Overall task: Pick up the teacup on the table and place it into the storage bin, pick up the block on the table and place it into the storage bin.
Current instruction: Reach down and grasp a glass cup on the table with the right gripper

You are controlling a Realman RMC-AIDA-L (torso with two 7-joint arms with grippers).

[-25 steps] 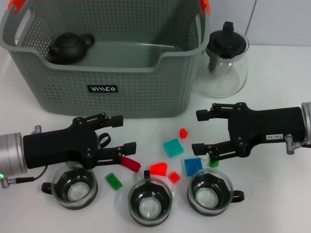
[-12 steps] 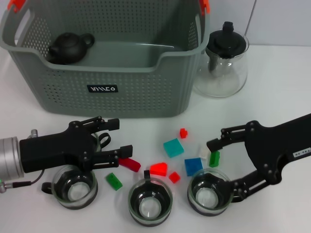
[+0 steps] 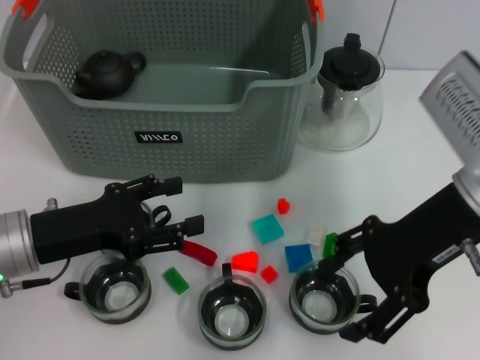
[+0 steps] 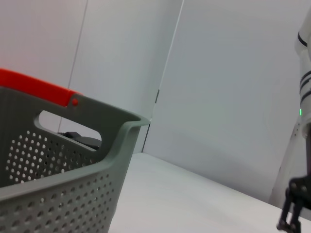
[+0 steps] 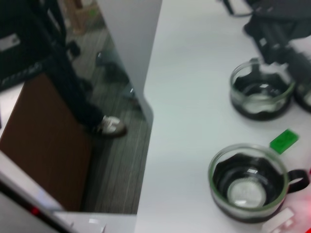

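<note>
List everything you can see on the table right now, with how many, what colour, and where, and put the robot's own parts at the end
storage bin: one, grey-green with orange clips, back of the table.
black teapot: one, inside the bin, left side.
glass teapot: one, clear with a black lid, right of the bin.
teacups: four, clear glass with dark bases, front row: left, middle, right; one partly hidden under the left end effector.
blocks: about nine, scattered between bin and cups: red, teal, blue, green, among others.
left end effector: black, open, above the left teacup.
right end effector: black, open, straddling the right teacup.
</note>
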